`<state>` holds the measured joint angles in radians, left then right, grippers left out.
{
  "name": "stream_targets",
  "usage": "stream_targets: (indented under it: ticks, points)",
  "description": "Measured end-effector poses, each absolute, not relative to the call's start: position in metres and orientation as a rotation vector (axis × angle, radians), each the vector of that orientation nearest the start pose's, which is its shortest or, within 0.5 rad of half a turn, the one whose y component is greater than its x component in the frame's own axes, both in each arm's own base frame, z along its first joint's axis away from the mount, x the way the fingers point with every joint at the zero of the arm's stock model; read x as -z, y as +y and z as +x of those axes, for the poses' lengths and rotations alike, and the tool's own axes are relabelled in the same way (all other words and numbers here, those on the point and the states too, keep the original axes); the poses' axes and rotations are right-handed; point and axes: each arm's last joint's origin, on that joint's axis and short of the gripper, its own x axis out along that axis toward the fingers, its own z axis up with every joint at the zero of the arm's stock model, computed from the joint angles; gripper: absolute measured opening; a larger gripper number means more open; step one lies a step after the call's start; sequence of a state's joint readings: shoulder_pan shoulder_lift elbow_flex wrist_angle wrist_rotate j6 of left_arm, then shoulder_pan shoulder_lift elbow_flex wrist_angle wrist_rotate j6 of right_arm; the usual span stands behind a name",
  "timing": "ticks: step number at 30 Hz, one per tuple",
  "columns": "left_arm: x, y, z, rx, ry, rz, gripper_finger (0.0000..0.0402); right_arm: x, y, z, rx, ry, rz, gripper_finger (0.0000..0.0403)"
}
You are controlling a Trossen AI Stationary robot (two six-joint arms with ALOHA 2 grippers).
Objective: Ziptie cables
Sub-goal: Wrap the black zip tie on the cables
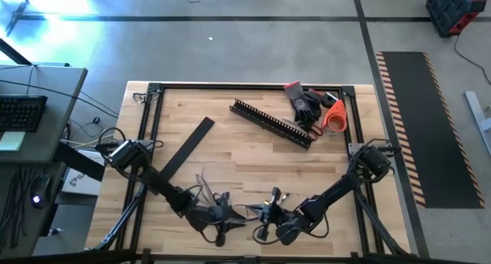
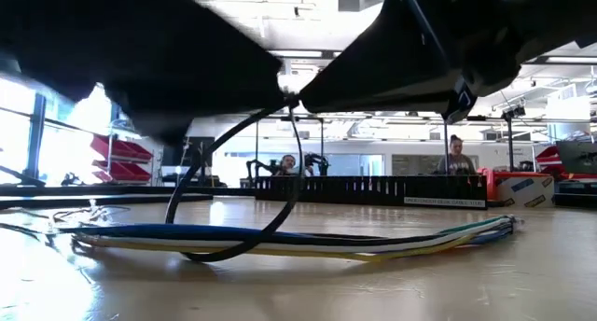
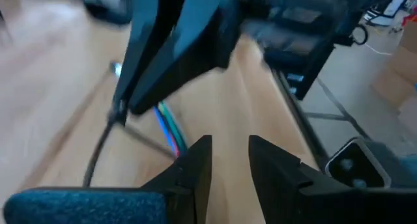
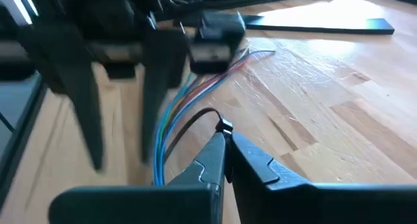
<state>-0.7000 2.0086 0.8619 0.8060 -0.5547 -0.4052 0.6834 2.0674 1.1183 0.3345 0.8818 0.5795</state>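
The cables (image 2: 308,239) lie as a bundle of thin blue, green and pale wires flat on the wooden table near its front edge; they also show in the high view (image 1: 239,210) and the right wrist view (image 4: 171,136). A black ziptie (image 2: 233,186) loops around them. My right gripper (image 4: 226,152) (image 1: 270,216) is shut on the ziptie. My left gripper (image 3: 229,160) (image 1: 219,216) hovers just left of it, open, with nothing between its fingers. My right gripper pinches the ziptie's upper end, at its small head (image 4: 223,127), between its two fingertips. The fingers slant down from the table's right. The strap curves down from there around the cable bundle, and the bottom of the loop (image 2: 219,256) lies on the table.
A flat black strip (image 1: 192,145) lies left of centre. A black comb-toothed channel (image 1: 272,124) lies at the back, with gloves (image 1: 303,103) and an orange tape roll (image 1: 334,117) in the far right corner. People sit in the room behind.
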Motion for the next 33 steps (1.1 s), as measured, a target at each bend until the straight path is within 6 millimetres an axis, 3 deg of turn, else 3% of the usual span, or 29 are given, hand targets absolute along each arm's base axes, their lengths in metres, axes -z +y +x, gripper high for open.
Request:
stream_targets:
  ticks: [4, 9, 14, 20, 33]
  points:
    - [-0.130, -0.233, 0.291, 0.055, 0.237, -0.114, 0.0076, -0.122, 0.240, 0.330, 0.302, 0.366, 0.109, 0.0000]
    - [-0.136, -0.230, 0.291, -0.001, 0.212, -0.043, 0.0076, -0.122, 0.242, 0.329, 0.276, 0.382, -0.011, 0.0000]
    - [-0.134, -0.222, 0.297, -0.026, 0.226, 0.051, 0.0108, -0.122, 0.250, 0.324, 0.214, 0.398, -0.201, 0.0000]
    - [-0.133, -0.216, 0.305, 0.134, 0.264, 0.006, 0.0149, -0.127, 0.266, 0.315, 0.127, 0.366, -0.364, 0.0000]
    - [-0.134, -0.217, 0.314, 0.132, 0.261, 0.017, 0.0144, -0.132, 0.273, 0.312, 0.103, 0.323, -0.379, 0.0000]
